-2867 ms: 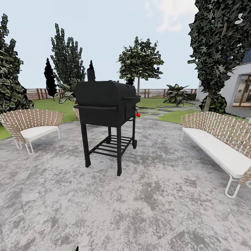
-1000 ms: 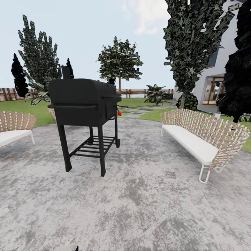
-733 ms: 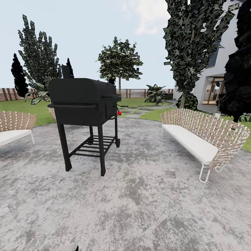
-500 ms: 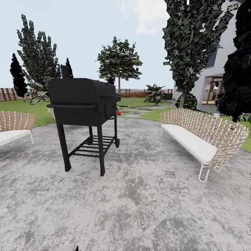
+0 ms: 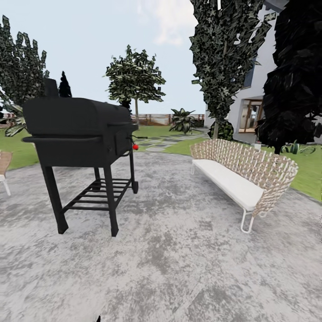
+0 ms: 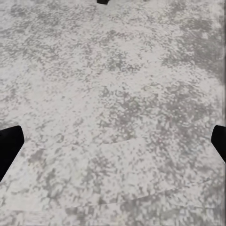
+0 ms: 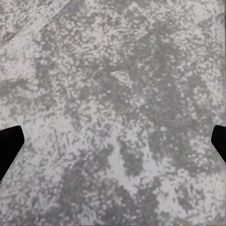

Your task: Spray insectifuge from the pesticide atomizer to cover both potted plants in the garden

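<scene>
I stand on the round grey patio (image 5: 179, 250) of the garden. A small red-tipped thing (image 5: 134, 146) sticks out at the black grill's far side; it is too small to tell whether it is the pesticide atomizer. A low rosette of pointed green leaves (image 5: 293, 147), possibly one of the potted plants, sits on the lawn beyond the sofa. My left gripper (image 6: 113, 141) hangs open over bare paving, its dark fingertips (image 6: 9, 148) far apart. My right gripper (image 7: 113, 141) is likewise open over the paving, with nothing between its fingertips (image 7: 9, 146).
A black grill (image 5: 80, 147) on legs stands at the left. A woven sofa (image 5: 241, 174) with a white cushion runs along the right. Between them the patio leads to stone slabs (image 5: 156, 144), lawn (image 5: 308, 172), trees, a wooden fence (image 5: 152, 118) and a house (image 5: 250, 112).
The whole view has shifted: the camera has turned right and come closer. Grill and sofa sit further left and the grill looks larger; the left chair has almost left the picture.
</scene>
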{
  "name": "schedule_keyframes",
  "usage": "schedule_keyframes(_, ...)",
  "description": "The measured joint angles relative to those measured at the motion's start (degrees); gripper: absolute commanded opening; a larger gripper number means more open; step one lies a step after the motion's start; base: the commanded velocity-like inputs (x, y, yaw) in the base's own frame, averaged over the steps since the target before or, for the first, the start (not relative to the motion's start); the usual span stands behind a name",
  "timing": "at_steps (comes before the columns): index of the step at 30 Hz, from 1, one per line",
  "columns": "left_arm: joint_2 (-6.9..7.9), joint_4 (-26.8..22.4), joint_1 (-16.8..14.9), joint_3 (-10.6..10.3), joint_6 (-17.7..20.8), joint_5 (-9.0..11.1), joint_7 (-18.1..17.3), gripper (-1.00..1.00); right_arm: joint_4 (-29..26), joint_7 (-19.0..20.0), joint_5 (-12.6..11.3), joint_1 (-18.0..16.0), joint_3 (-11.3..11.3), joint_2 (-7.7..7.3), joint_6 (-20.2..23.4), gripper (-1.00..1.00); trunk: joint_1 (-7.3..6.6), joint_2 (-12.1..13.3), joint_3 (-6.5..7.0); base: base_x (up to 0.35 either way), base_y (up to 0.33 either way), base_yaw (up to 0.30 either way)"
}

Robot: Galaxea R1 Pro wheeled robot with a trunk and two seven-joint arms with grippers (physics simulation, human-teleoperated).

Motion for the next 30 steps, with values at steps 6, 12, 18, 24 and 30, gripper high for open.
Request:
schedule_keyframes(6,0.0,-0.01,0.01,0.0,0.01,0.0,0.0,1.0,0.07,-0.02,0.05,0.0,0.07,0.08,0.01,1.0,0.0,0.0,0.0,0.337,0.0,-0.018)
schedule_keyframes(12,0.0,-0.01,0.01,0.0,0.02,0.0,0.0,1.0,0.03,-0.17,0.08,0.0,0.09,0.18,0.01,1.0,0.0,0.0,0.0,0.337,0.0,-0.001)
schedule_keyframes(18,0.0,0.0,0.01,0.0,0.0,0.0,0.0,1.0,0.1,-0.1,0.05,0.0,0.08,0.19,0.01,1.0,0.0,0.0,0.0,0.334,-0.079,0.0)
schedule_keyframes(24,0.0,0.01,0.0,-0.01,-0.01,0.0,0.0,1.0,0.1,-0.14,0.0,0.0,0.07,0.19,0.02,1.0,0.0,0.0,0.0,0.319,-0.171,0.0)
schedule_keyframes(30,0.0,0.01,0.0,-0.01,0.02,0.0,0.0,1.0,0.04,-0.19,0.0,0.0,0.03,0.2,0.02,1.0,0.0,0.0,0.0,0.312,-0.184,0.0)
